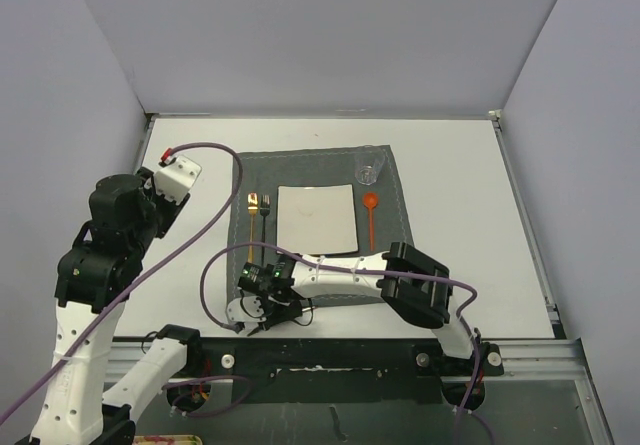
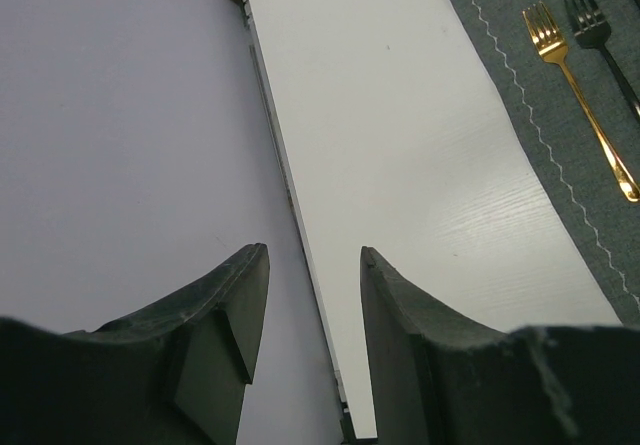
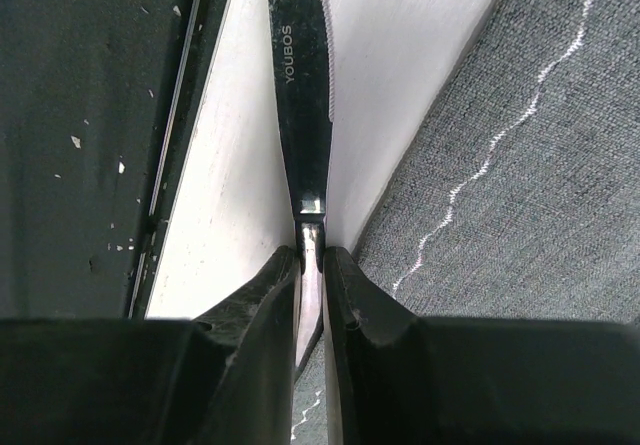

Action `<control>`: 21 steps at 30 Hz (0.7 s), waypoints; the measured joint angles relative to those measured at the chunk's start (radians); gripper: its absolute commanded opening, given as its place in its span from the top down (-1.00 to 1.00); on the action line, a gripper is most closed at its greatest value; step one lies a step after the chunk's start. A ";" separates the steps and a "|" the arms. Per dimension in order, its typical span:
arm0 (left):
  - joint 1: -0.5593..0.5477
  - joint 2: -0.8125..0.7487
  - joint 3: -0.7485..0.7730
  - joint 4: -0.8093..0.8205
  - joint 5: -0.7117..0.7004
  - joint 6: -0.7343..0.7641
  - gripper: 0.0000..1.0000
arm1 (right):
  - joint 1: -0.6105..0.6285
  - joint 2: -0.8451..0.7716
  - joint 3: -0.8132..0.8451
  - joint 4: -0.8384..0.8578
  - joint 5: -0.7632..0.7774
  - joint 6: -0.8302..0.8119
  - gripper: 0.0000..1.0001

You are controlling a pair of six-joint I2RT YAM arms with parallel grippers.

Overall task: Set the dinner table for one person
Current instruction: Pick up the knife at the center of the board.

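Note:
My right gripper [image 3: 311, 255] is shut on a knife [image 3: 300, 85] with a shiny silver serrated blade, held by its silvery handle. The blade points out over the white dinner table [image 3: 240, 195], beside the corner of the grey placemat [image 3: 520, 195]. From the top camera, the right gripper [image 1: 258, 300] sits at the placemat's near left corner. On the placemat [image 1: 400, 180] lie a square plate [image 1: 316, 218], a gold fork [image 1: 252, 220], a black fork [image 1: 265, 215], an orange spoon [image 1: 371, 215] and a clear glass [image 1: 368, 165]. My left gripper [image 2: 312, 255] is open and holds nothing, raised over the table's left edge.
Grey walls enclose the dinner table [image 1: 460, 225] on three sides. The left wall [image 2: 120, 145] is close to the left arm [image 1: 120, 215]. A dark metal ledge [image 3: 90, 115] runs along the table's near edge. A purple cable [image 1: 215, 285] loops over the near left.

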 measured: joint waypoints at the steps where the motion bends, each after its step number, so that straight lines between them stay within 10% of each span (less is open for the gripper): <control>1: 0.000 -0.001 -0.003 0.000 0.000 0.001 0.19 | 0.000 0.003 0.004 -0.003 -0.001 0.003 1.00; 21: 0.000 0.035 -0.010 0.008 0.026 0.015 0.18 | -0.001 0.063 0.124 -0.091 -0.062 0.094 1.00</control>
